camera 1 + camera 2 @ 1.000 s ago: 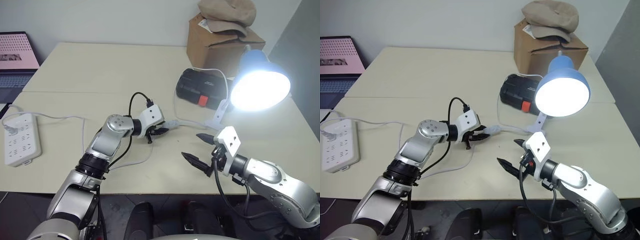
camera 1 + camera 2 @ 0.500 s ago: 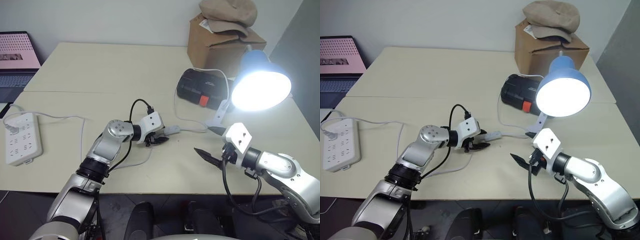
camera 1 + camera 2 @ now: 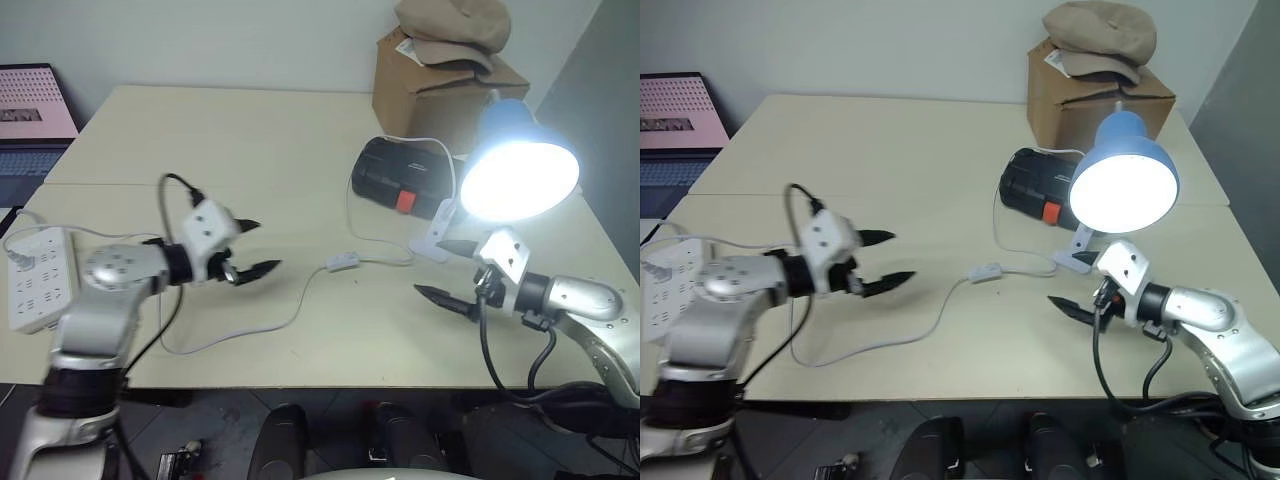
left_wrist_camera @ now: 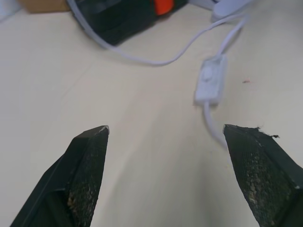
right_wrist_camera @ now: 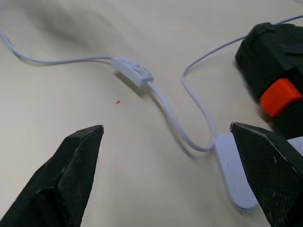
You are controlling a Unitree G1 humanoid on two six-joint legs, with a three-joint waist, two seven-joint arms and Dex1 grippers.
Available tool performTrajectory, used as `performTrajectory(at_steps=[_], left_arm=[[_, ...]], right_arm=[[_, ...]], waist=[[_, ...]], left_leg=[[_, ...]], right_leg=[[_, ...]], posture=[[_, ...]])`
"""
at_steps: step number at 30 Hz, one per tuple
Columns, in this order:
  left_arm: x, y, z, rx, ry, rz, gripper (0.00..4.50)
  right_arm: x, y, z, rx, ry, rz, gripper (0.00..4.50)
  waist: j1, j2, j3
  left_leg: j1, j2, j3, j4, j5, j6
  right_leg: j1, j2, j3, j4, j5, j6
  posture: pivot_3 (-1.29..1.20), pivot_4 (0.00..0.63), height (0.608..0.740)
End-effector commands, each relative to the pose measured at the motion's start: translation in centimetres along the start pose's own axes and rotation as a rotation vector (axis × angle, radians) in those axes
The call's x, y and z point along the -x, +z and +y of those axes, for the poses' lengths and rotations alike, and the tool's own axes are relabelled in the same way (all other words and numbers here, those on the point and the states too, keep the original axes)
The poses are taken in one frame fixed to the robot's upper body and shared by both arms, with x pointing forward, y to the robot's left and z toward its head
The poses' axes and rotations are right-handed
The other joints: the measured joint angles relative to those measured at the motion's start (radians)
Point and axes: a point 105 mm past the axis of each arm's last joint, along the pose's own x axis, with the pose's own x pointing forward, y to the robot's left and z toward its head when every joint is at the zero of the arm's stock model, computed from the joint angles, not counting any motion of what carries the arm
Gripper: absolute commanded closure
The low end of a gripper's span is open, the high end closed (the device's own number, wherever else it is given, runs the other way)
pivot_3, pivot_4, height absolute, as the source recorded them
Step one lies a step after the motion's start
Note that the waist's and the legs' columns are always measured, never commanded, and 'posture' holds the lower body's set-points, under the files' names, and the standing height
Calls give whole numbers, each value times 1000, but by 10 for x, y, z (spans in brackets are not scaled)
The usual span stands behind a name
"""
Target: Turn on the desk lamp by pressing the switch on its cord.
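Note:
The desk lamp (image 3: pixel 520 170), blue-shaded and on a white clip base (image 3: pixel 432 235), stands lit at the table's right. Its thin white cord (image 3: pixel 290 312) runs from the base across the table in a loop. The small white switch (image 3: pixel 342 262) lies flat on the table mid-cord, untouched. My left gripper (image 3: pixel 265 246) hovers open to the left of the switch, well apart from it, with nothing between its fingers. In the left wrist view the switch (image 4: pixel 211 85) lies ahead of the gripper. My right gripper (image 3: pixel 430 267) stands open to the right of the switch, just in front of the clip base.
A black case with a red latch (image 3: pixel 400 175) lies behind the switch. A cardboard box (image 3: pixel 440 80) with a cap on top stands at the back right. A white power strip (image 3: pixel 35 280) lies at the left edge, with a laptop (image 3: pixel 30 110) beyond it.
My left gripper has opened, let go of the switch, and drawn back left and upward. The right gripper has moved right toward the clip base. The lamp stays lit.

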Motion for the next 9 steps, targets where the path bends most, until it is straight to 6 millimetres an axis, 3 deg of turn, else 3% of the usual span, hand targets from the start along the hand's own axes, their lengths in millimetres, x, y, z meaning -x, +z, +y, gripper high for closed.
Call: performTrajectory(at_steps=[1,4,9], left_arm=[[32,4,-7,80,11,-12,488],[47,-11,-30,182,-23,33,488],[52,-18,-46,232,-21,37,488]], right_arm=[[15,7,-10,43,35,-17,0],[24,6,-17,26,43,-18,0],[31,6,-20,19,48,-16,0]], waist=[[0,0,0],[1,0,0],[7,0,0]], left_leg=[[1,0,0,0,0,0],[1,0,1,0,0,0],[3,0,-1,0,0,0]], right_leg=[[1,0,0,0,0,0],[1,-1,0,0,0,0],[3,-2,-1,0,0,-1]], posture=[[0,150,740],[0,150,740],[0,150,740]])
